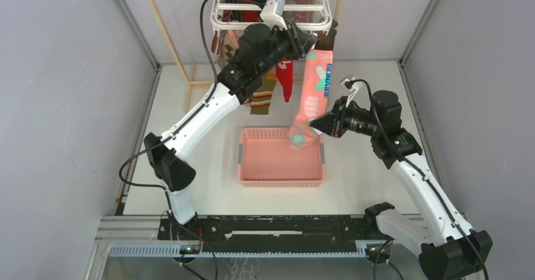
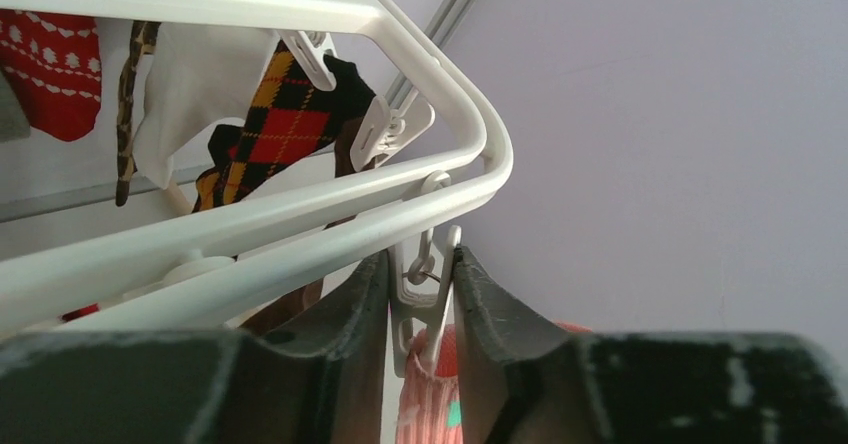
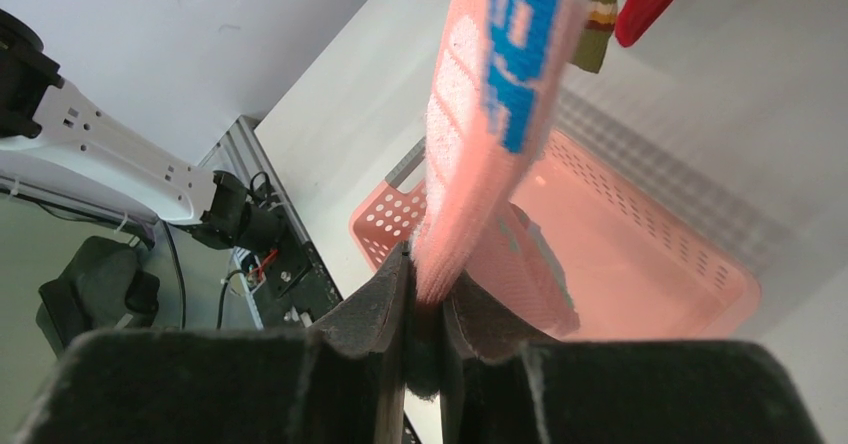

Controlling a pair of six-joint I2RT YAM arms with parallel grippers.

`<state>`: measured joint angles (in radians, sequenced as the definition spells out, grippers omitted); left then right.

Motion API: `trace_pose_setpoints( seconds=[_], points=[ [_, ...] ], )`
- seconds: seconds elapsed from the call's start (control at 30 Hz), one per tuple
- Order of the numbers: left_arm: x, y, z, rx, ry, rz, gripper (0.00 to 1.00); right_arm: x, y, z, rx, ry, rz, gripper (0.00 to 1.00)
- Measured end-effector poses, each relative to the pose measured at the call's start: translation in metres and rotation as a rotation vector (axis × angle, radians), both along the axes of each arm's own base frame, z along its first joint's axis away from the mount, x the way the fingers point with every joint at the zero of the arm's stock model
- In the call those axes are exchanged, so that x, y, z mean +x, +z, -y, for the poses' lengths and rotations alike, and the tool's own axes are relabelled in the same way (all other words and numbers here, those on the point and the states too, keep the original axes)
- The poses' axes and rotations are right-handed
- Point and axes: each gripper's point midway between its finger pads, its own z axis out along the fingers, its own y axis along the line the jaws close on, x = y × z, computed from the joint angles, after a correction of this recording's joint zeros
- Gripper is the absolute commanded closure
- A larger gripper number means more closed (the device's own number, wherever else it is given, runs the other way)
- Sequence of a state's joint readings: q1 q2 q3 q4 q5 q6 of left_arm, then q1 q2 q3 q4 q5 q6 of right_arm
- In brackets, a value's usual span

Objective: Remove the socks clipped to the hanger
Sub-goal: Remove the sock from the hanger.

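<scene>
The white hanger (image 1: 309, 6) hangs at the back with several socks clipped under it. A long pink sock (image 1: 313, 91) with blue lettering dangles from a white clip (image 2: 425, 299) at the frame's right corner. My left gripper (image 1: 310, 43) is up at that corner. Its fingers (image 2: 365, 314) press on both sides of the clip, above the sock's cuff (image 2: 432, 389). My right gripper (image 1: 313, 125) is shut on the pink sock's lower end (image 3: 490, 114), over the basket. A red sock (image 1: 285, 78) and a striped brown one (image 1: 262, 97) hang behind my left arm.
A pink slatted basket (image 1: 252, 160) sits on the table under the hanger, with the pink sock's toe hanging into it. A light wooden pole (image 1: 165, 34) rises at the back left. Grey walls close both sides. An argyle sock (image 2: 285, 114) and a red patterned sock (image 2: 50, 74) hang further along the frame (image 2: 300, 224).
</scene>
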<state>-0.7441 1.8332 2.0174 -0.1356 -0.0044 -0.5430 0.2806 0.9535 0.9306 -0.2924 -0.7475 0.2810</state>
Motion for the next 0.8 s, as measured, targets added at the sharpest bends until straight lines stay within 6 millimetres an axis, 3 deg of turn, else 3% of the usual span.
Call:
trace_pose_setpoints(
  seconds=[0.17, 0.63, 0.8],
  points=[
    [0.002, 0.0, -0.002, -0.001, 0.018, 0.0, 0.84, -0.003, -0.002, 0.0, -0.001, 0.009, -0.016, 0.8],
    [0.006, -0.004, -0.005, 0.007, 0.045, -0.007, 0.82, -0.004, -0.003, -0.001, 0.0, 0.014, -0.021, 0.8],
    [0.006, -0.005, -0.005, 0.008, 0.046, -0.006, 0.82, -0.006, -0.015, 0.0, -0.006, 0.016, -0.048, 0.8]
  ],
)
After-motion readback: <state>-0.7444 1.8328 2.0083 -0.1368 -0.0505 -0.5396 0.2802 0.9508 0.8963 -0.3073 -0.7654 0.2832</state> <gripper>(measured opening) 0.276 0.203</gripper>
